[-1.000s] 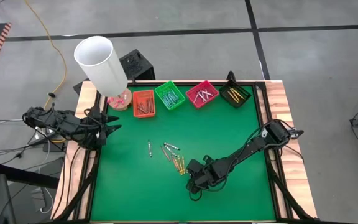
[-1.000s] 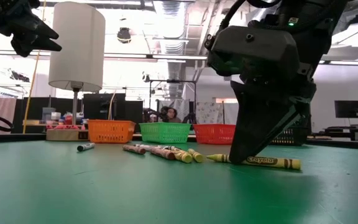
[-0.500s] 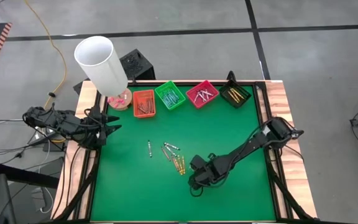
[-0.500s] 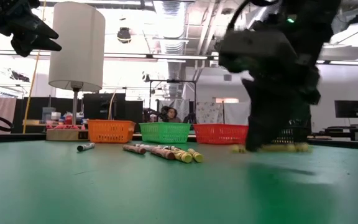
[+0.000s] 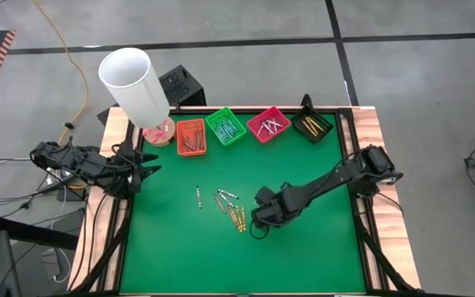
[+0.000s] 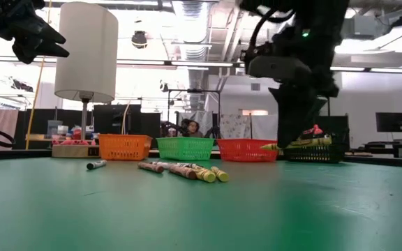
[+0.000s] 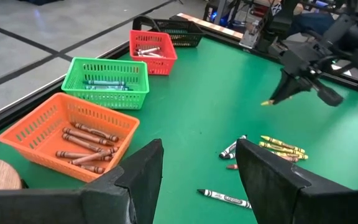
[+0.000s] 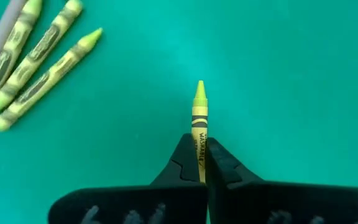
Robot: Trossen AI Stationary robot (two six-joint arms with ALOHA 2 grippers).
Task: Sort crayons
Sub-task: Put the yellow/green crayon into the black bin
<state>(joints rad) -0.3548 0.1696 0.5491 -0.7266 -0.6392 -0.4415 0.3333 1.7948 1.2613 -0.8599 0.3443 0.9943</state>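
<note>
My right gripper (image 8: 199,163) is pinched tight on a yellow crayon (image 8: 199,121). The crayon's point sticks out past the fingertips, and it is lifted off the green table (image 5: 303,256). Just beside my gripper, more yellow crayons (image 8: 36,68) lie on the table. My left gripper (image 7: 197,165) waits with its fingers spread, near the orange tray (image 7: 17,134) of brown crayons (image 7: 86,143).

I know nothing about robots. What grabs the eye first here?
Probably the right hand, lifted off the green table near its middle and pinching a yellow crayon. Beside it lies a loose cluster of crayons, and four little baskets line the far edge next to a big white lamp.
</note>
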